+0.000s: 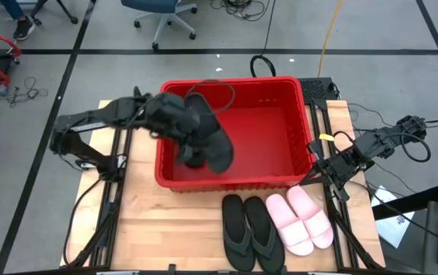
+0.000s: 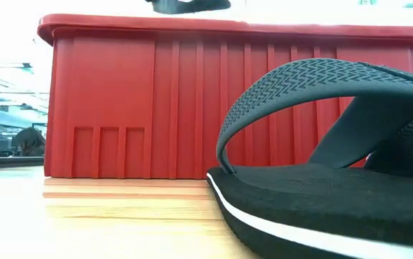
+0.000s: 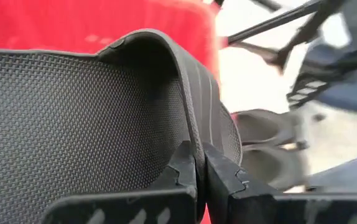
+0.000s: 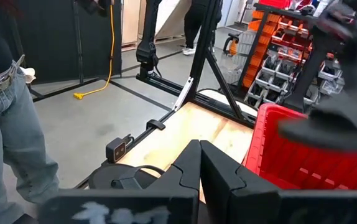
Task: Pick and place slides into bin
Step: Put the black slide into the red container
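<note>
Nearest the low camera, a black flip-flop [image 2: 321,180] filled the lower right of the frame, its ridged strap arching in front of the red bin [image 2: 120,101]. From above we saw the pair of flip-flops [image 1: 247,229] lying side by side on the wooden table [image 1: 165,229] at the lower centre of the frame, just below the bin's near wall, with two pink slides [image 1: 304,218] touching each other just to their right.

We found the left hand [image 1: 192,141] over the left half of the bin [image 1: 280,126], fingers pressed together on the edge of a black slide [image 1: 217,149] that hung above the bin floor. In the left wrist view the fingers [image 3: 185,180] pinched the slide's textured strap [image 3: 73,118].

We saw the right hand [image 1: 333,169] at the right of the frame, beside the bin's right wall and above the pink slides, its fingers [image 4: 188,165] closed together on nothing. A person's leg in jeans [image 4: 7,130] stood at the left of the right wrist view.
</note>
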Robot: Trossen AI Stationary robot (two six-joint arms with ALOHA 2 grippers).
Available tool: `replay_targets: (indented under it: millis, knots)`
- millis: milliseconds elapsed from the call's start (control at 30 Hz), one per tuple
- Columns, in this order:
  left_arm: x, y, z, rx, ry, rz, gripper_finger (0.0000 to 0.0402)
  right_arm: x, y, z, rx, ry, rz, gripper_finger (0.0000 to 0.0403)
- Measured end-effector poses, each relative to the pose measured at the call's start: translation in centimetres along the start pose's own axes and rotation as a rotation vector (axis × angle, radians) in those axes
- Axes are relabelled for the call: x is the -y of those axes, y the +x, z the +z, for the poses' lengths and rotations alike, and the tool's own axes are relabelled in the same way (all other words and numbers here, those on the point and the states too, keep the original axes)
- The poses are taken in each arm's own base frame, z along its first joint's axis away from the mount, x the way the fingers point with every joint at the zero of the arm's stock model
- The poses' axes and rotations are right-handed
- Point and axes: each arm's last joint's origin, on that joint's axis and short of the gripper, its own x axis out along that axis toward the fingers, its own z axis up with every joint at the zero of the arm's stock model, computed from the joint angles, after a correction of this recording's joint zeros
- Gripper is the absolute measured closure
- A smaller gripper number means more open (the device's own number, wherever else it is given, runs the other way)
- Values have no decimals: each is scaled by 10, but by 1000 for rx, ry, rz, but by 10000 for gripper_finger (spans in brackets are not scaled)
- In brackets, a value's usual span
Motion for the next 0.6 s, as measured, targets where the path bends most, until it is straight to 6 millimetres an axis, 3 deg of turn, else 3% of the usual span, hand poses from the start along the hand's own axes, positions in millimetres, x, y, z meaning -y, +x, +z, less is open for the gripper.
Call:
replay_targets:
  millis: [167,300,600]
  knots:
    - [-39,24,0,-87,31,32,401,1,1,0,-7,0,-28,403]
    - [-65,54,-6,-197,60,31,401,2,1,0,-12,0,-55,403]
    - [-114,112,-27,-393,50,25,401,2,1,0,-7,0,-56,403]
